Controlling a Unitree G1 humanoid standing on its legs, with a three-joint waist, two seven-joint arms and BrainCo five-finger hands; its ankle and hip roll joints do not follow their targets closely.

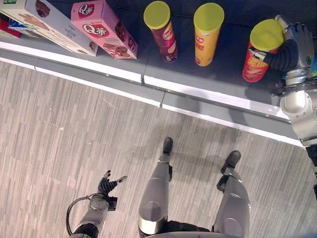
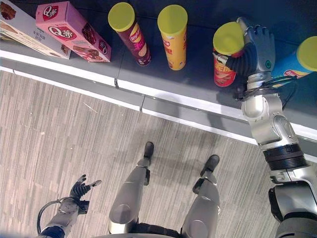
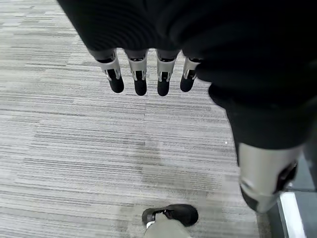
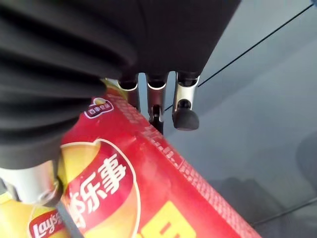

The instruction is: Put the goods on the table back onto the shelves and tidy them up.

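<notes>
Red cardboard chip canister with yellow lid (image 2: 225,59) is held upright just above the dark grey shelf (image 2: 198,82), toward its right end near the front edge. Right hand (image 2: 252,47) wrapped around it, fingers and thumb curled on. Yellow canister (image 2: 173,37), maroon canister (image 2: 130,32) and pink box (image 2: 72,32) stand leftward. Left hand (image 2: 79,189) hangs over floor, fingers relaxed.

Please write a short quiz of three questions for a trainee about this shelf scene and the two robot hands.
1. True or false: the right robot hand is curled round the red can.
2. Which item stands between the maroon can and the red can? A) pink box B) yellow can C) blue can
3. Fill in: the left robot hand hangs over the ____, holding nothing.

Key: 1 true; 2 B; 3 floor.
</notes>
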